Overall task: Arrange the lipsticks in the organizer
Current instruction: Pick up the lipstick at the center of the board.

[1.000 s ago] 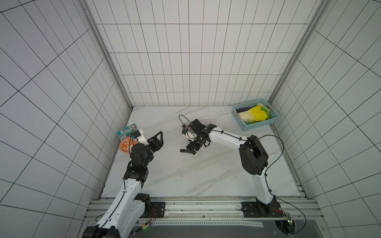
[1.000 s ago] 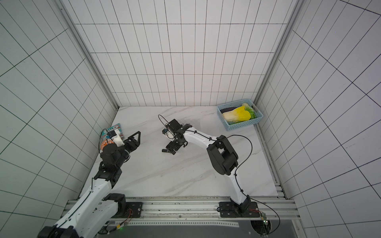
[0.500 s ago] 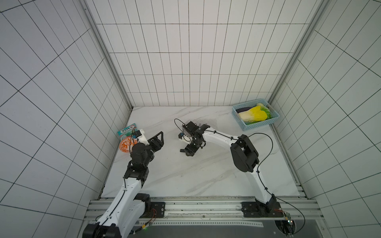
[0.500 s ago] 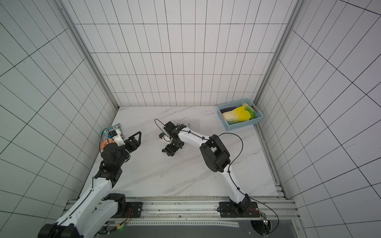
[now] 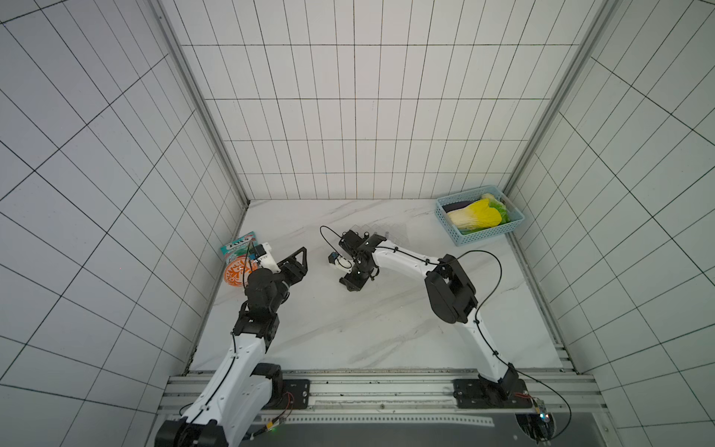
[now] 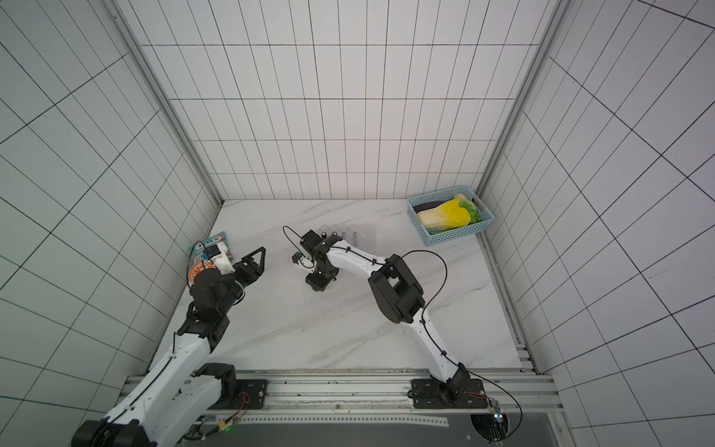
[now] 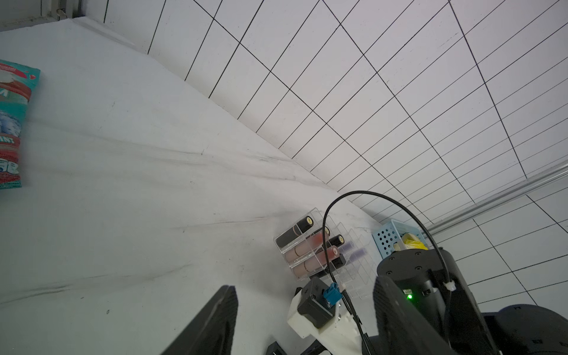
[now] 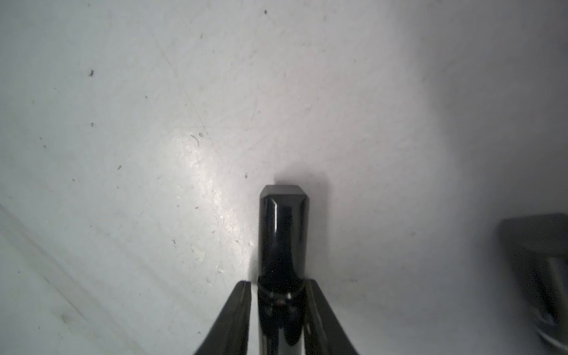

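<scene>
The clear stepped plastic organizer (image 5: 381, 229) stands rear-centre on the white marble table (image 5: 348, 329), black and pink lipstick tubes (image 7: 302, 247) in its slots. A light-blue perforated basket (image 5: 488, 234) is in the right rear corner, a teal snack packet (image 5: 239, 246) by the left wall.

White marble table (image 5: 348, 329) carries a clear organizer (image 7: 353, 270), a blue basket (image 5: 487, 233) at the far corner, and a teal packet (image 5: 240, 245) beside an orange disc (image 5: 235, 274).

The 2 top views look down from high, sharing the whole table (image 5: 348, 325) and basket (image 5: 487, 233). The left wrist view faces the basket from low; the right wrist view hugs the table.
</scene>
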